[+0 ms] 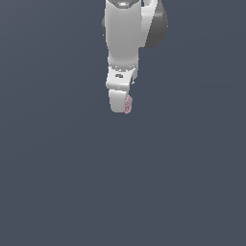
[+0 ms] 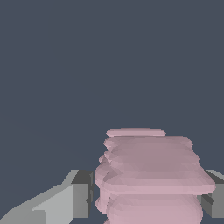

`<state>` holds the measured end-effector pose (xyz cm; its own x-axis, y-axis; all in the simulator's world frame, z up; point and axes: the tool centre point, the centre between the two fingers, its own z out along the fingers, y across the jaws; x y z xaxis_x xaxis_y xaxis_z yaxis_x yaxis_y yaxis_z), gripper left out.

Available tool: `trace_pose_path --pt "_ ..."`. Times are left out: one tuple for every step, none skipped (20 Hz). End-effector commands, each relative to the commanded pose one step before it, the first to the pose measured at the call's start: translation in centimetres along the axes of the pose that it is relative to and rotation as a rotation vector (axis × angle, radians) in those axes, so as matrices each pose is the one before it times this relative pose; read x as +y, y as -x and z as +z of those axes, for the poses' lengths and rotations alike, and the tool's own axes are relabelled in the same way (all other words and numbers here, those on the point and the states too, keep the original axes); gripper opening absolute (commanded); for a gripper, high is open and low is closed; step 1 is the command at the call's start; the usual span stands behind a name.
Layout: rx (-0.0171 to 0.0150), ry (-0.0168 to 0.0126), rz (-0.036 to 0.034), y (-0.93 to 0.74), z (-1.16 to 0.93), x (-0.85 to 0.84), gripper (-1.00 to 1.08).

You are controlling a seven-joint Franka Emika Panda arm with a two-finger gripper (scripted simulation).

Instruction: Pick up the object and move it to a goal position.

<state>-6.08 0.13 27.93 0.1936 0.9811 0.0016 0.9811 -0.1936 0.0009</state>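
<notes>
Fingers of the gripper stand on both sides of the pink knobbly object, which fills the gap between them, so the gripper seems clenched on it. Beyond the fingertips only the plain dark floor is visible, with no goal mark. I judge the carrying step is in hand; next move needs steady travel without loosening the grip.

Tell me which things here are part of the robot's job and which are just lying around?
Part of the job:
- the pink knobbly object, sitting between the fingers
- the gripper, closed on it

Just lying around:
- nothing else shows, only the plain grey-blue surface
</notes>
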Motion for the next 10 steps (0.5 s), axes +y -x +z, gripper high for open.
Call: trace_pose_path --pt "0.00018 -0.00090 0.00008 -0.795 -2.567 0.103 -1.00" --pt "0.00000 0.00000 0.00000 -0.312 -1.006 0.069 -1.00" --pt "0.00000 0.00000 0.00000 -0.312 -1.003 0.071 -1.00" --pt "0.00000 0.00000 0.00000 -0.311 -1.001 0.074 -1.00" --pt "-0.00013 -0.00016 0.00044 -0.290 -0.988 0.087 -1.00" --pt "0.00000 0.00000 0.00000 -0.310 -0.996 0.079 -1.00" --pt "-0.00020 0.00001 0.00045 -0.292 -0.990 0.087 -1.00" --pt "0.00000 0.00000 0.00000 -0.308 -0.988 0.085 -1.00" --pt "-0.00018 0.00003 0.00045 -0.284 -0.963 0.091 -1.00" --pt "0.00000 0.00000 0.00000 -0.291 -0.927 0.086 -1.00"
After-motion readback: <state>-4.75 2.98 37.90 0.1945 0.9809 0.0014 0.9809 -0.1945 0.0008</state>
